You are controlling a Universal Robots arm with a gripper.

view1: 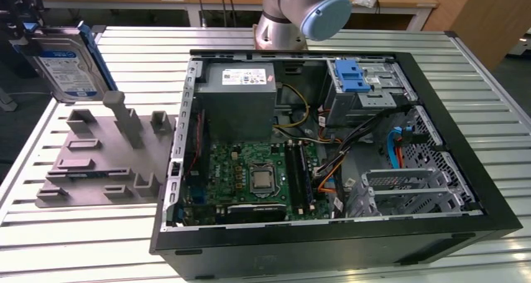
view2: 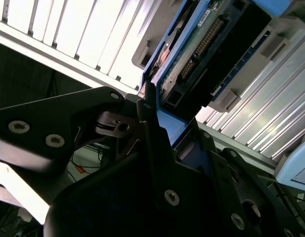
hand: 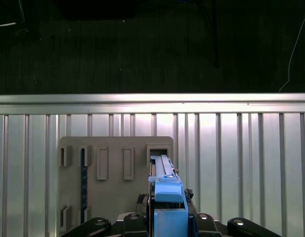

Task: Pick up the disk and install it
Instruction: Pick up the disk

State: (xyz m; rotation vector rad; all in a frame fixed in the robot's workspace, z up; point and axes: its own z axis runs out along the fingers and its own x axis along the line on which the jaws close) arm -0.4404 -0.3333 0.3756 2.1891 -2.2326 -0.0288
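End effector [hand: 166, 224] apparently gripping disk [view1: 68, 65], grey holder [view1: 99, 165], slatted metal table [view1: 74, 245]

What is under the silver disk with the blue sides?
Below the flat silver-grey disk with blue rails sits a grey slotted plastic holder on the ribbed metal table. The disk covers part of one slot.
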